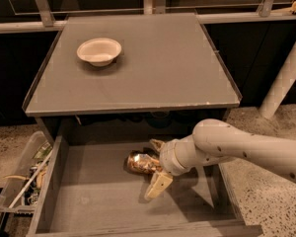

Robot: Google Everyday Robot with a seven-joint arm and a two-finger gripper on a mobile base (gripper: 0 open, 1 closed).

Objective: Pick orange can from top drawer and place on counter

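Orange can (140, 162), print unreadable, in top drawer (89, 204), within splayed gripper (153, 169).

dim, warm | pincer (157, 165) inside top drawer (98, 201), shadow beneath | perhaps soft

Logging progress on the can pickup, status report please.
Gripper open, down in the top drawer, fingers either side of the orange can. Can lying on its side, not lifted. White bowl on counter.
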